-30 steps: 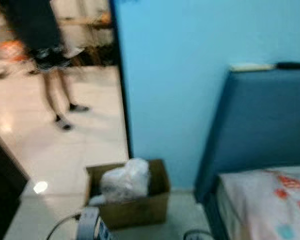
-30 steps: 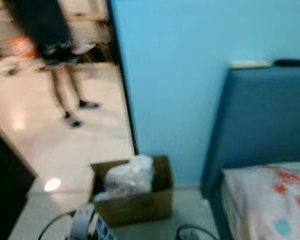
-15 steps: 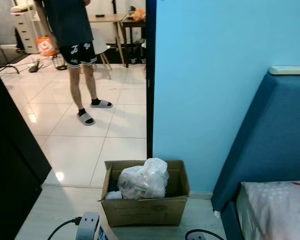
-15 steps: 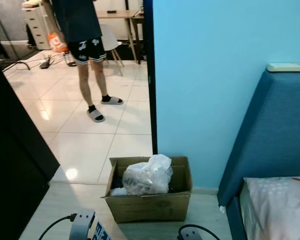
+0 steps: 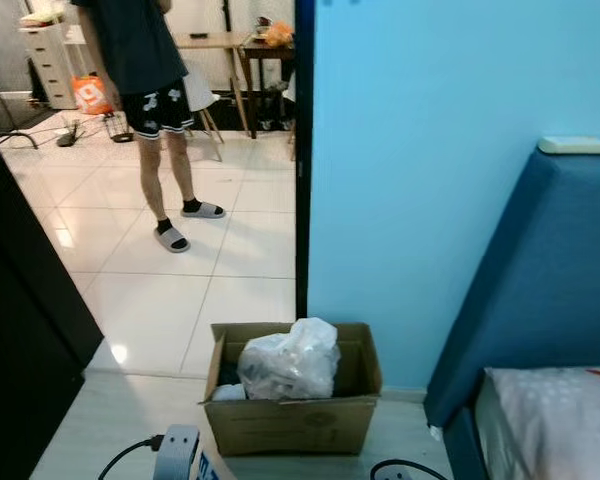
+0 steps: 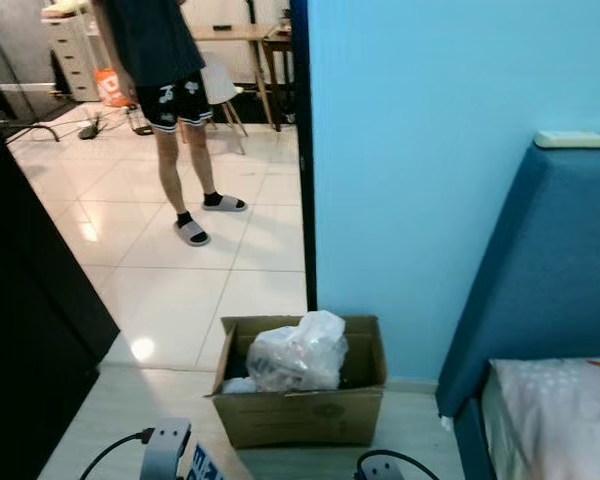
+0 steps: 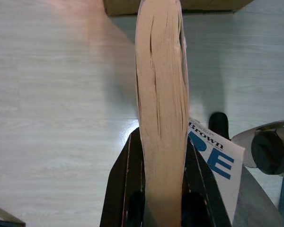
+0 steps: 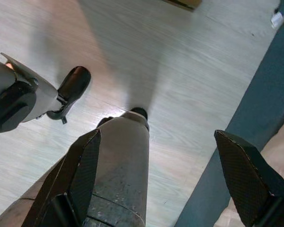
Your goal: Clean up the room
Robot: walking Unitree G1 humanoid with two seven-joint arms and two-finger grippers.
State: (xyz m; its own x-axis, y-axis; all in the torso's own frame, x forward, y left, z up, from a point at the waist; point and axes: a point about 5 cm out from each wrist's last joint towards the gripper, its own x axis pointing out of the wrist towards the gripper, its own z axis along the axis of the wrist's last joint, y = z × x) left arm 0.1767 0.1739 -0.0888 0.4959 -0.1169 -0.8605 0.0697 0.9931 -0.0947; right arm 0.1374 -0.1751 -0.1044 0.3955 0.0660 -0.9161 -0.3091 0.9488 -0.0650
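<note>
My left gripper [image 7: 161, 139] is shut on a thick book [image 7: 161, 71], held spine-down with its tan page edges facing the camera. The book's white cover with blue letters [image 7: 217, 158] shows beside one finger. In the eye views the left wrist [image 5: 177, 448] pokes in at the bottom edge, just short of an open cardboard box [image 5: 290, 425] that holds a white plastic bag [image 5: 290, 358]. My right gripper [image 8: 163, 175] hangs over the pale wood floor with its fingers [image 8: 85, 165] wide apart, open. A grey cylinder with a dark tip [image 8: 125, 156] lies beside one finger.
A person [image 5: 145, 60] in dark shorts and slippers stands on the white tiles beyond the doorway. The blue wall [image 5: 430, 150] rises behind the box. A blue headboard [image 5: 540, 280] and bed [image 5: 555, 410] fill the right. A dark panel [image 5: 20, 330] stands at left.
The blurred view of one second ago has swung and settled sharp. Since half a second ago the scene is nearly the same; the person has shifted slightly.
</note>
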